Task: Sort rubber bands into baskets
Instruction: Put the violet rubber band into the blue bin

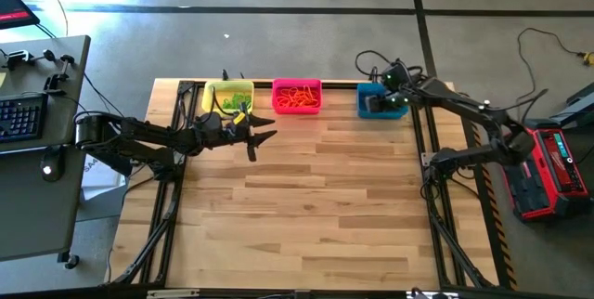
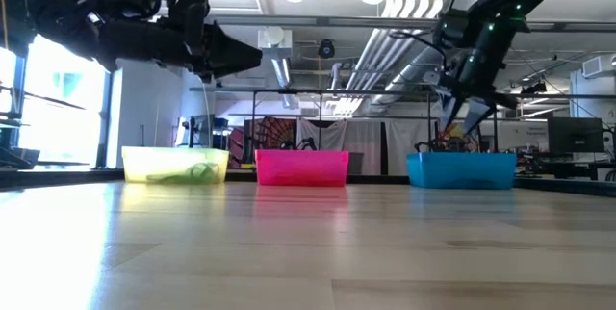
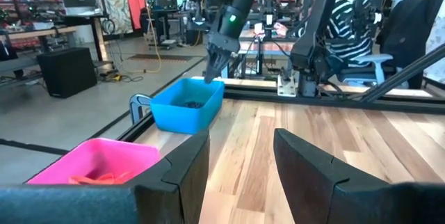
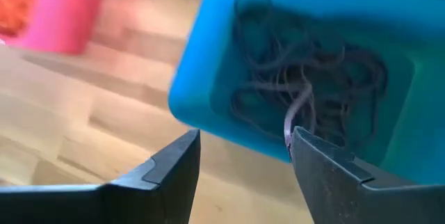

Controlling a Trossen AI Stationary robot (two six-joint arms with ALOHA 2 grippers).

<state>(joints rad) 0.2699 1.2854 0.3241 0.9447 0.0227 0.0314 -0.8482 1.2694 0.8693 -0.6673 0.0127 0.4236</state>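
Three baskets stand in a row along the table's far edge: a yellow one point(image 1: 227, 97) with green rubber bands point(image 1: 234, 106), a pink one point(image 1: 297, 96) with orange bands point(image 1: 297, 98), and a blue one point(image 1: 374, 102) with a tangle of dark bands point(image 4: 306, 78). My right gripper point(image 4: 243, 137) hangs open just above the blue basket's near rim, slanting down. One dark band point(image 4: 295, 116) dangles by its fingertip. My left gripper point(image 1: 269, 135) is open and level near the yellow basket, pointing toward the table's right, with nothing between its fingers point(image 3: 240, 137). My right gripper has a dark band's strand point(image 4: 290, 128) running down to the inner edge of one fingertip point(image 4: 306, 151), above the blue basket. Whether the strand touches that finger or only lies behind it, I cannot tell. Nothing sits between the two fingers.
The wooden tabletop point(image 1: 306, 206) stretches bare from the baskets to the near edge. Black frame rails point(image 1: 422, 150) run along both sides. Beyond the table's right side a person in a striped top point(image 3: 354, 15) sits in a chair. A desk with a keyboard point(image 1: 23, 118) is left of the table.
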